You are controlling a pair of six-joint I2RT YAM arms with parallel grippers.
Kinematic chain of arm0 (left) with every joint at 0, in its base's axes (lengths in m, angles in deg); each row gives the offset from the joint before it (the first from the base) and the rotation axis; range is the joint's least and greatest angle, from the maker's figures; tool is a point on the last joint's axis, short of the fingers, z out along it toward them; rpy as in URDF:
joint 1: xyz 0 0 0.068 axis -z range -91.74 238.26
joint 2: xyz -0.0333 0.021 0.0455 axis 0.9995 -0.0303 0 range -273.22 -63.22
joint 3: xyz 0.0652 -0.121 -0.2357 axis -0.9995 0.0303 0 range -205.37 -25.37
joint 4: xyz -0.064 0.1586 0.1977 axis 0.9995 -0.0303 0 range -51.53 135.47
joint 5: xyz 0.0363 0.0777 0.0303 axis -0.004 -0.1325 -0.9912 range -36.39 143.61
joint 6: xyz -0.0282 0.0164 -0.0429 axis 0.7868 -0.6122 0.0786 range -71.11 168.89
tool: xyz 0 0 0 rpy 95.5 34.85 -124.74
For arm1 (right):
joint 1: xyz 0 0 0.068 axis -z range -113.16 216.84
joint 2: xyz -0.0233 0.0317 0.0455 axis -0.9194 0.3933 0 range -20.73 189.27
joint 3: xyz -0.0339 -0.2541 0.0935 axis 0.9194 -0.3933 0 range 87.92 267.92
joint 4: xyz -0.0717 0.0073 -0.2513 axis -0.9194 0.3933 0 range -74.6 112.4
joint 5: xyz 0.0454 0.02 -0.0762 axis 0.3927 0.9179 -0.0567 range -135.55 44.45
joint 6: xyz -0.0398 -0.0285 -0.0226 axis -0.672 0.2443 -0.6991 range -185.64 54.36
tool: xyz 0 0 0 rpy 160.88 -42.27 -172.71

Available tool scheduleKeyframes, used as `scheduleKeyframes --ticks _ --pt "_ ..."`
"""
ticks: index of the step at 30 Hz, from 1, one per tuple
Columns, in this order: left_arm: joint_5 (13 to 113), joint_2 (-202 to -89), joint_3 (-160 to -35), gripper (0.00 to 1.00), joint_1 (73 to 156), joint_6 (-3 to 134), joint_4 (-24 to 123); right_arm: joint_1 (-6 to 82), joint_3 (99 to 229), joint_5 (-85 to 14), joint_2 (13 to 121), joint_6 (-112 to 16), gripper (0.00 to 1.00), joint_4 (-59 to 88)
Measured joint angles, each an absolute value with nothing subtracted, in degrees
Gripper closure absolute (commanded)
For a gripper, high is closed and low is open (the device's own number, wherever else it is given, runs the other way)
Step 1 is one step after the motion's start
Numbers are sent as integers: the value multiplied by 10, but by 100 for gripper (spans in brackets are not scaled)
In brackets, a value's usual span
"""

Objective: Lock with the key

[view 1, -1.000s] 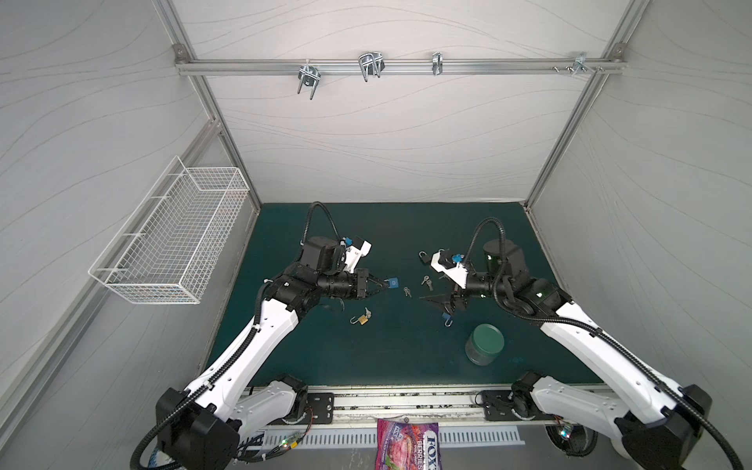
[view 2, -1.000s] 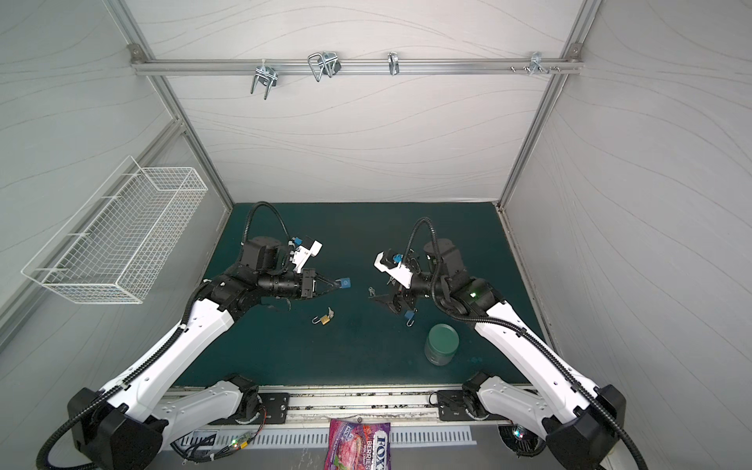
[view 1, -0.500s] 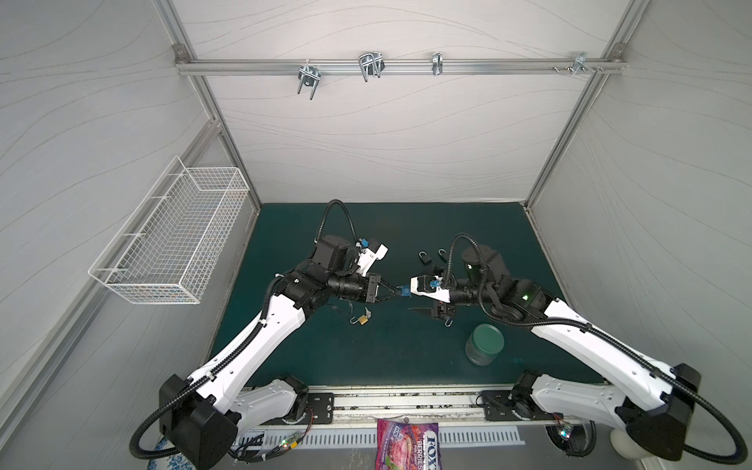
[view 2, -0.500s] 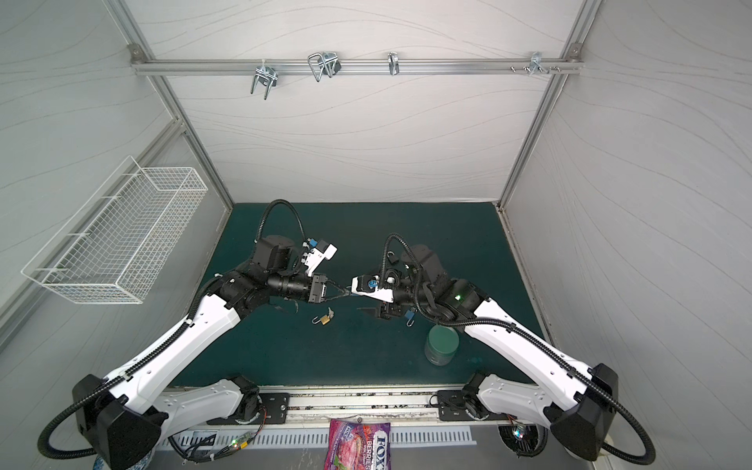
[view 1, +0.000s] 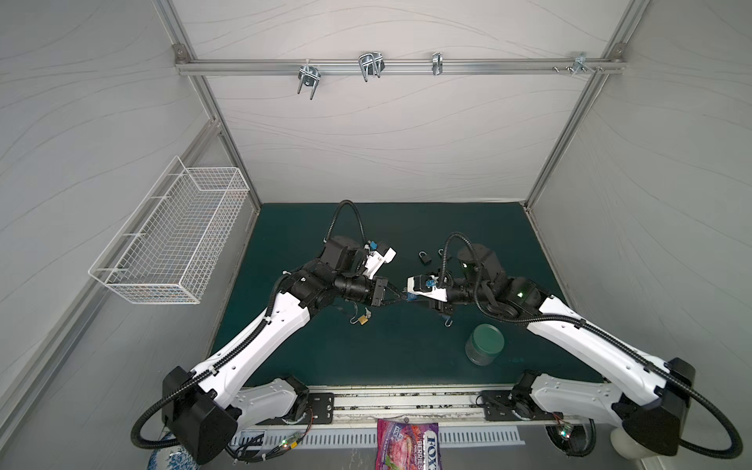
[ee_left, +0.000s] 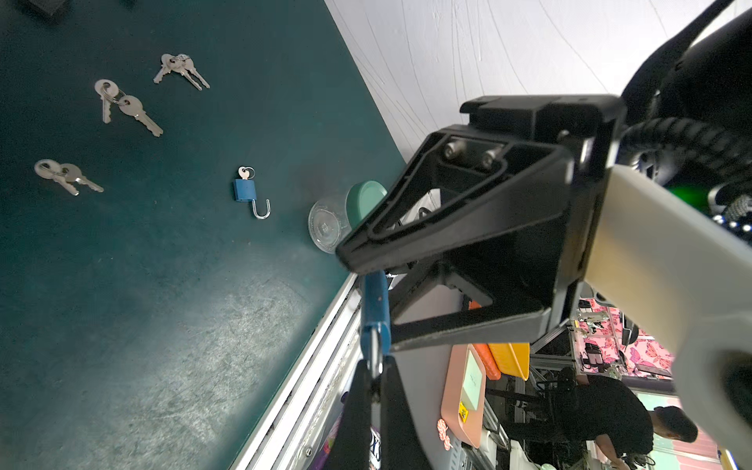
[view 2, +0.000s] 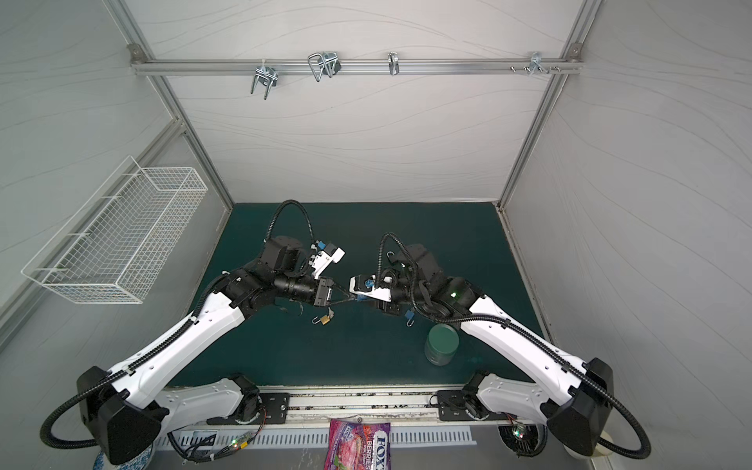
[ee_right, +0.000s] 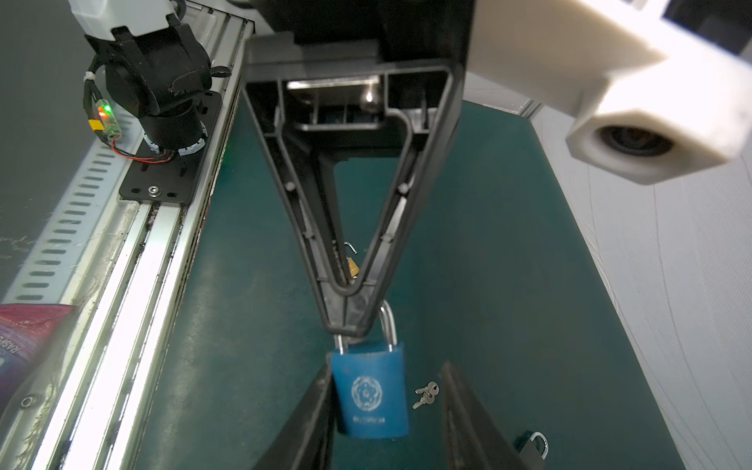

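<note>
My left gripper (view 1: 401,299) is shut on the steel shackle (ee_right: 388,325) of a blue padlock (ee_right: 370,394) and holds it in the air above the mat's middle. My right gripper (ee_right: 386,378) faces it with its jaws open around the lock's body. One finger (ee_right: 315,407) touches the lock's side and the other finger (ee_right: 464,407) stands apart from it. The left wrist view shows the padlock (ee_left: 375,309) edge-on between the right gripper's fingers. Pairs of keys (ee_left: 126,108) lie loose on the green mat (ee_left: 122,285). I see no key in the held lock.
A second blue padlock (ee_left: 246,189) with a key in it and its shackle open lies on the mat. A brass padlock (view 1: 362,319), a black padlock (view 1: 424,257) and a green-lidded jar (view 1: 484,344) are nearby. A wire basket (view 1: 171,236) hangs on the left wall.
Both arms have come together over the mat's middle, the left carrying the blue padlock. The right jaws have narrowed around the lock's body.
</note>
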State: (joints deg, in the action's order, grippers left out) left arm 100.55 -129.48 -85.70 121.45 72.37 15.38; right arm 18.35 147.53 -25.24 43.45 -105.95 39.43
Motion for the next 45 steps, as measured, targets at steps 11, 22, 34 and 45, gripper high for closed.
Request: scheduleKeyframes --ticks 11,22,34,45 --pt "993 -1295 -858 100 1219 715 153 182 1475 -245 443 -1053 86 405" --pt "945 -1291 -875 69 1223 712 138 182 1466 -247 439 -1014 100 391" --pt "762 -1251 -860 15 1160 723 114 214 1440 -308 480 -857 100 369" --pt "655 -1217 -742 4 1100 753 102 281 1570 -370 698 -773 100 388"
